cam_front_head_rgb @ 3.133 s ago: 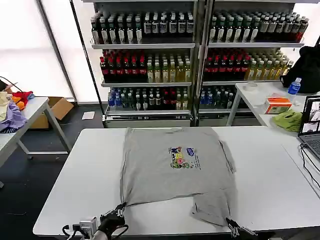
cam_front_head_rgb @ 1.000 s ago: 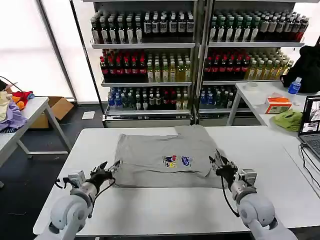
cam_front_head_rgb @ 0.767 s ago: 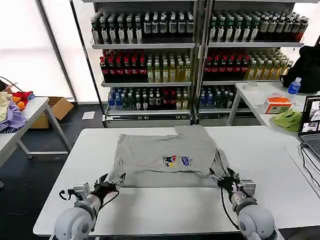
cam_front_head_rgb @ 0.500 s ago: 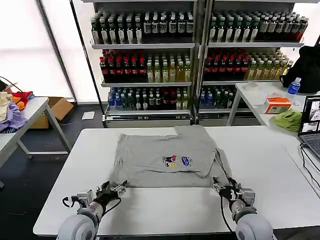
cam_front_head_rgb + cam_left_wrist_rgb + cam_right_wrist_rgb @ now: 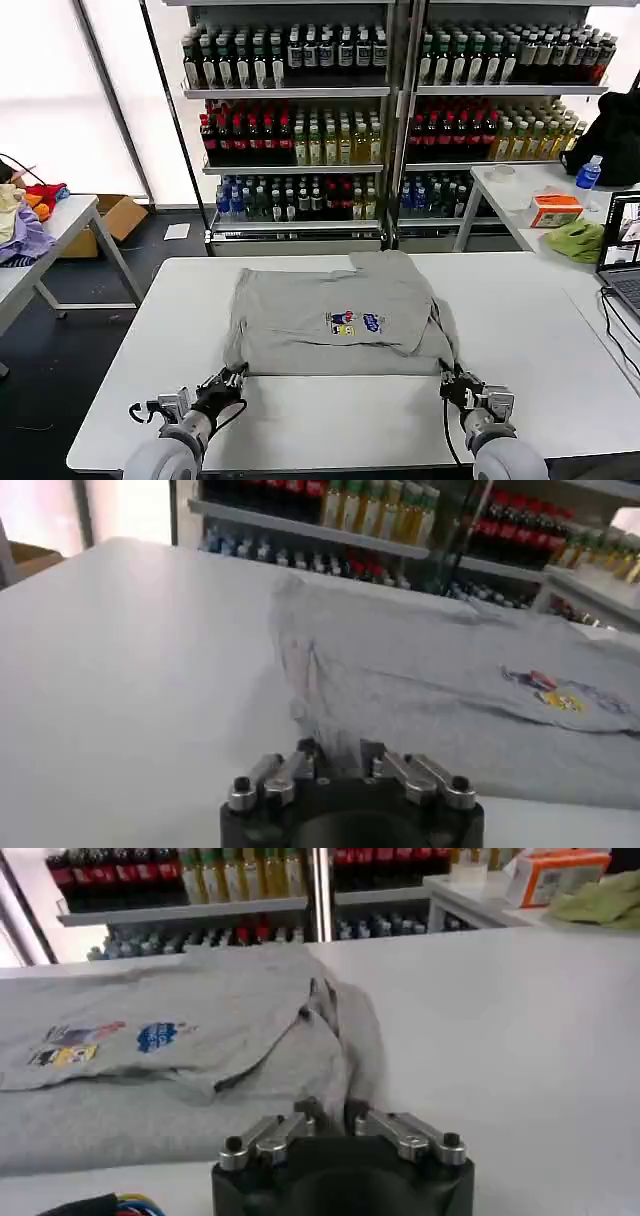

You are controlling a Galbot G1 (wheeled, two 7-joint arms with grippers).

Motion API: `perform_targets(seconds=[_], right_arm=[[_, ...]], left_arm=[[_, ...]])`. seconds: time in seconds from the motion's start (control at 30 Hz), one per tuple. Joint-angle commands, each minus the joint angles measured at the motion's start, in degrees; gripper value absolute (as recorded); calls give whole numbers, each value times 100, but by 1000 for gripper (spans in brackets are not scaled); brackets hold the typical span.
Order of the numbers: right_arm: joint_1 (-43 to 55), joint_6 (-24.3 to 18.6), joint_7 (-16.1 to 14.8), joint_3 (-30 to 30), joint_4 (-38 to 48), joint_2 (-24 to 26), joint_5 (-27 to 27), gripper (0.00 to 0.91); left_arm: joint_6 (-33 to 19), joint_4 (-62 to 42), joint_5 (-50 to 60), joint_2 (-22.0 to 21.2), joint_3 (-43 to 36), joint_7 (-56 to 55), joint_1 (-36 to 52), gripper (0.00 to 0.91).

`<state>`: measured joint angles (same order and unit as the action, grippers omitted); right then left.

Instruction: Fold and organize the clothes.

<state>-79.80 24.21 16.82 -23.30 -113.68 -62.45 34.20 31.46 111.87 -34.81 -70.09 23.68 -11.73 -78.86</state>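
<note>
Behind the white table stand shelves of bottles. Bright windows lie left of the shelves, above a dark floor with a cardboard box.

The shirt lies folded on the table, around the middle. Left gripper sits at about 7 o'clock from it, right at its near left corner; right gripper at about 5 o'clock, at the near right corner. Drink shelves stand behind at 12. A side table is off around 2 o'clock, with a laptop at 3.
</note>
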Motion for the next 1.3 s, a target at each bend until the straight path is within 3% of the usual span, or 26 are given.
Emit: perform_targets(seconds=[0.03, 0.3, 0.6, 0.63, 0.67, 0.7, 0.73, 0.9, 1.1, 1.23, 1.3], right_arm=[[-400, -215, -331, -73, -305, 155, 18, 0], [-1687, -185, -444, -497, -1211, 163, -12, 0], [-2778, -177, -531, -716, -1641, 22, -303, 0], [-2823, -180, -546, -734, -1667, 23, -298, 0], [-2831, -180, -557, -740, -1676, 25, -294, 141], [-2813, -175, -594, -768, -1699, 24, -278, 645], [-2769, -167, -615, -783, -1702, 26, -249, 907], [-2180, -202, -799, -896, -1723, 29, -66, 907], [-928, -132, -1247, -988, -1667, 13, 43, 907], [583, 344, -1449, -724, -916, 177, 2, 907], [1377, 540, -1808, -437, -289, 287, -23, 907]], left_arm=[[-148, -2, 51, -102, 41, -50, -178, 10], [-203, 919, 74, -66, 391, -229, -1180, 0], [29, 1847, -24, 67, 1301, -361, -2806, 10], [116, 1913, -146, 74, 1433, -347, -2985, 292], [157, 1940, -197, 77, 1478, -337, -3055, 836], [158, 1989, -229, 80, 1531, -309, -3178, 907], [164, 2028, -217, 78, 1577, -286, -3271, 907], [160, 2187, -35, 48, 1665, -318, -3189, 907], [160, 2511, -302, 129, 2180, -295, -3036, 907], [160, 2610, -581, 386, 2472, -114, -2469, 907], [160, 2355, -614, 682, 2469, 110, -1886, 907]])
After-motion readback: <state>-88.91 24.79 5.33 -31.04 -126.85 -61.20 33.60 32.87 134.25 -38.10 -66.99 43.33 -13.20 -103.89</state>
